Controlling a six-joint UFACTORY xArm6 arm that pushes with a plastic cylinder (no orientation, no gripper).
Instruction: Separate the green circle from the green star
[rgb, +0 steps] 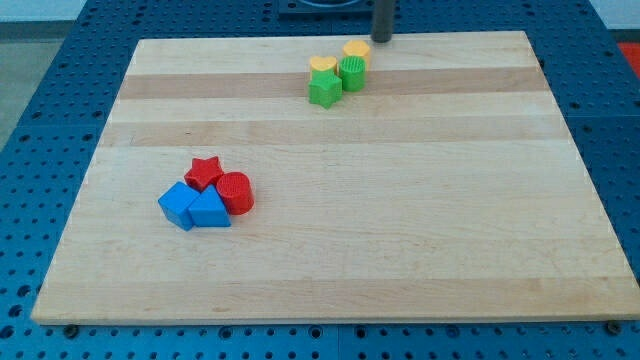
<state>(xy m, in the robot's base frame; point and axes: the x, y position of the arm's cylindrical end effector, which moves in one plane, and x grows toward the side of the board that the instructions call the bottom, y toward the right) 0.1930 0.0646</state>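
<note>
The green circle (352, 72) and the green star (324, 89) touch each other near the view's top, right of centre, with the star down-left of the circle. A yellow heart (322, 66) sits just above the star and a yellow block (356, 49) just above the circle. My tip (383, 39) is at the board's top edge, up and to the right of this cluster, close to the yellow block but apart from it.
A second cluster lies at the view's lower left: a red star (205, 173), a red circle (235, 192), a blue block (178, 205) and a blue triangle (209, 211). The wooden board (400, 220) lies on a blue perforated table.
</note>
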